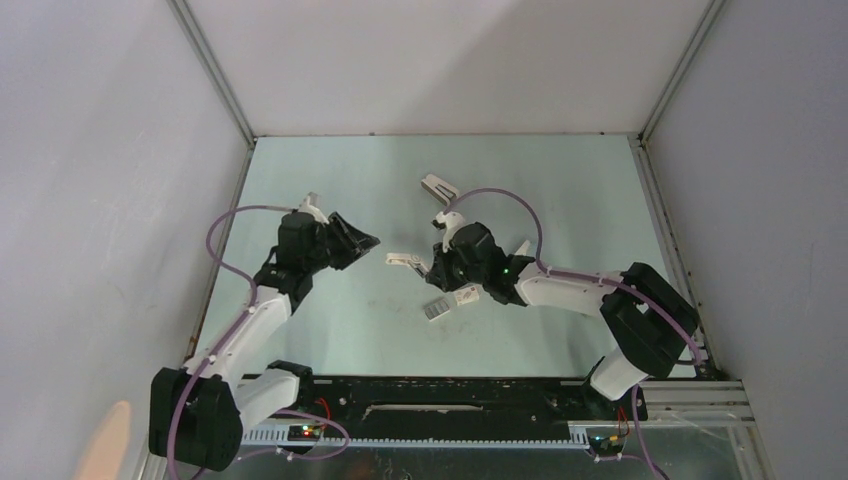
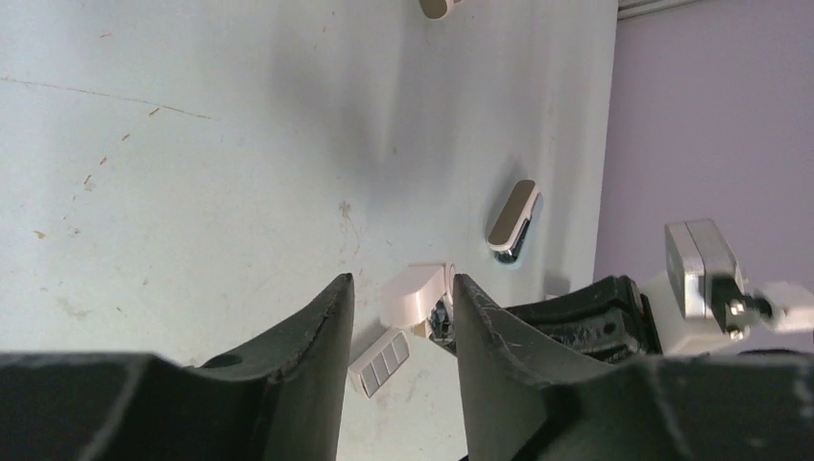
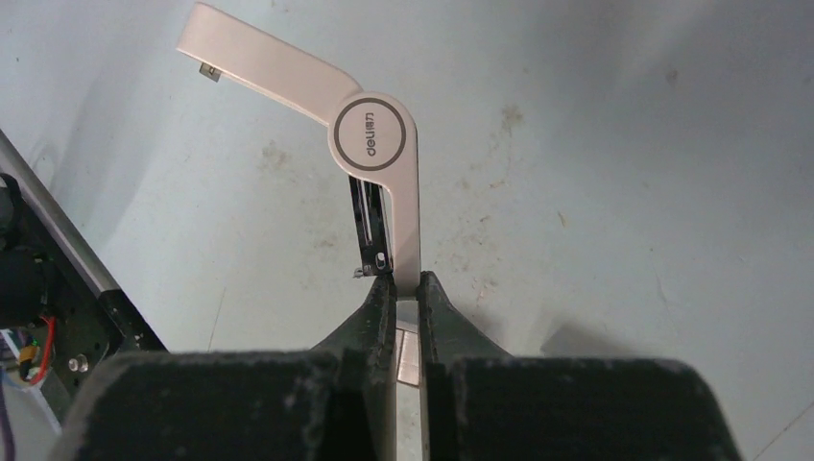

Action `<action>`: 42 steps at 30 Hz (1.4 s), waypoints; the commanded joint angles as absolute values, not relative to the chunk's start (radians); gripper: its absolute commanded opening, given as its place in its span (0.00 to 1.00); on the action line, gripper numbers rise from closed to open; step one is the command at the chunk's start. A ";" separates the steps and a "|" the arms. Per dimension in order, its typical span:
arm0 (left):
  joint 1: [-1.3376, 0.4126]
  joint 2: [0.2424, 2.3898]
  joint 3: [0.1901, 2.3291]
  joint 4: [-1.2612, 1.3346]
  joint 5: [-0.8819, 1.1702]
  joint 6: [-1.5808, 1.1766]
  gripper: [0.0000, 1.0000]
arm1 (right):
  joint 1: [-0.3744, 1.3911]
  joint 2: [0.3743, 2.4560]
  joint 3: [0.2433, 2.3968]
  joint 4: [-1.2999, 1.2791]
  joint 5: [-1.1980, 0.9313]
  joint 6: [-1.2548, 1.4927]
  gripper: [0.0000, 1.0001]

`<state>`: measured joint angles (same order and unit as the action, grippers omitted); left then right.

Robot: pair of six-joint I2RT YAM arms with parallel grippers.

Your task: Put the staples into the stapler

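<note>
Stapler point(image 3: 374, 134) sits pinched in right tool point(image 3: 405, 288), staples point(image 1: 437, 309) lying near.

A pale green, scuffed surface point(image 1: 560, 190) sits boxed by plain white walls point(image 1: 440, 60) at nine, twelve and three o'clock, with aluminium rails point(image 1: 212, 70) at the corners.

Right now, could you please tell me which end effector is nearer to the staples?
Right. The right end effector, shut on the stapler, hangs just beyond the staples; the left end effector, open, is farther off to their left.
</note>
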<state>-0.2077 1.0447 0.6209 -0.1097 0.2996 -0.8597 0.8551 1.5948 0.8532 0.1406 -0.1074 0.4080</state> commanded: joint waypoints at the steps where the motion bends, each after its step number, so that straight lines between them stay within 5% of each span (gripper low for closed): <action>1: -0.198 1.010 0.603 -0.057 0.293 -0.831 0.50 | 0.824 1.590 0.883 0.086 -0.163 0.493 0.00; 8: -0.256 0.925 0.561 -0.051 0.224 -0.848 0.76 | 0.767 1.662 0.940 0.013 -0.198 0.616 0.00; 16: -0.410 0.949 0.494 -0.006 0.084 -0.919 0.84 | 0.751 1.732 0.966 0.103 -0.345 0.698 0.00; 29: -0.532 1.146 0.484 0.153 -0.020 -1.073 0.82 | 0.769 1.755 0.973 0.213 -0.417 0.753 0.00; 42: -0.540 1.226 0.478 0.200 -0.028 -1.129 0.59 | 0.802 1.764 0.948 0.279 -0.407 0.724 0.00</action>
